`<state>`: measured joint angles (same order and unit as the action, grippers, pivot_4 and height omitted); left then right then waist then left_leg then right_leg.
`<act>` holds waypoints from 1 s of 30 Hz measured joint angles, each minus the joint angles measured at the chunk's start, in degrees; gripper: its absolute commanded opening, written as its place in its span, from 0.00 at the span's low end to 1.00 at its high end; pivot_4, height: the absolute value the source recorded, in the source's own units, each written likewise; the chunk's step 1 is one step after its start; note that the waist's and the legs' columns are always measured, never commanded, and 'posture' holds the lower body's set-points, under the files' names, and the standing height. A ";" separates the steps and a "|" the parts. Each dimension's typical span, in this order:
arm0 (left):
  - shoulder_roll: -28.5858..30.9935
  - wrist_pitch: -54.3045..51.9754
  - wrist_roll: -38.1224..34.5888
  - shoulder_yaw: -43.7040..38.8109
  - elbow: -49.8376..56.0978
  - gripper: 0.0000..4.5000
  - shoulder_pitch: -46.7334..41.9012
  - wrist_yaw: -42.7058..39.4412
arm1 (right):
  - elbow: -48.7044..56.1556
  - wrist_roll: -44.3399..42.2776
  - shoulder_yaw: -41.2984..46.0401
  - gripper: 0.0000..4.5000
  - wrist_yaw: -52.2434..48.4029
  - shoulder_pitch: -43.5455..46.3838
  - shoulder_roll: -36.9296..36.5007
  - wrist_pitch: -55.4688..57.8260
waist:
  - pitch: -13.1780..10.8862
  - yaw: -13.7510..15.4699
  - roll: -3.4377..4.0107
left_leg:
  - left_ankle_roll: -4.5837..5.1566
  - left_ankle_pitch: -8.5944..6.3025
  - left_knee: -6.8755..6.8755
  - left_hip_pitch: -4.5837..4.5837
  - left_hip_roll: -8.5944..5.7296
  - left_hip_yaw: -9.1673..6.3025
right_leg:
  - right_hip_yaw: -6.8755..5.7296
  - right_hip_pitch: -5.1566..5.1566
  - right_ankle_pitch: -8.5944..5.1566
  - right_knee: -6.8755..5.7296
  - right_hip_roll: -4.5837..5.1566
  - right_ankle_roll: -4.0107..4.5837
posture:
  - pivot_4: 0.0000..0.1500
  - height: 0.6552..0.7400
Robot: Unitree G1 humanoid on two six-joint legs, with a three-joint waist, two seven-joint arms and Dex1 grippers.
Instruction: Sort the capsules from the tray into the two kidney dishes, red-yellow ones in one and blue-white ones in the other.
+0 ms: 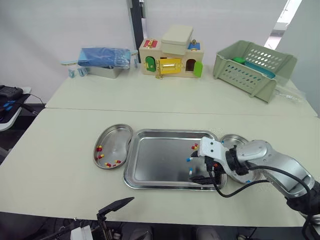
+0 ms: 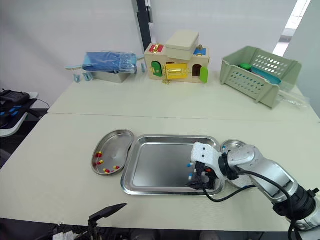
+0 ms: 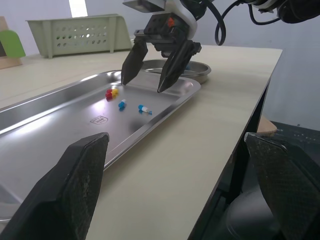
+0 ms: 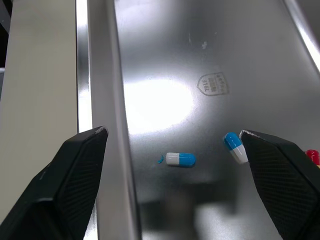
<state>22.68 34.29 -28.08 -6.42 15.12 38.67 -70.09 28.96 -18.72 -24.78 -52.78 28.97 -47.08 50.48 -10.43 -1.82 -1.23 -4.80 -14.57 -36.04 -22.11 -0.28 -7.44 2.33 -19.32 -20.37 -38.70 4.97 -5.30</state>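
The steel tray lies at the table's front centre. Near its right end are two blue-white capsules and two red-yellow capsules. My right gripper hangs open just above the tray, one blue-white capsule lying between its fingertips and the other beside one tip. The left kidney dish holds several red-yellow capsules. My right arm partly hides the right kidney dish. My left gripper is open and holds nothing, low in front of the table's near edge.
At the back of the table stand a green basket, a toy house and a blue bag on a metal box. A seam runs across the table behind the tray. A black device sits far left.
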 measured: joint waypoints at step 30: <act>2.05 -0.76 -2.08 1.58 0.26 1.00 -0.03 4.51 | -4.03 11.12 -5.97 0.19 2.07 -0.44 3.75 -2.16 | 0.01 -0.14 0.00 | 0.00 0.00 0.01 0.03 0.00 -0.02 | -0.01 -0.01 0.00 -0.04 0.00 0.00 | 1.00 1.00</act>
<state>24.74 33.53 -30.16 -4.85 15.38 38.64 -65.58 24.93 -7.60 -30.75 -50.70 28.52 -43.33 48.32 -10.41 -1.96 -1.23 -4.80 -14.56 -36.03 -22.08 -0.28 -7.46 2.32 -19.33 -20.37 -38.74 4.96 -5.30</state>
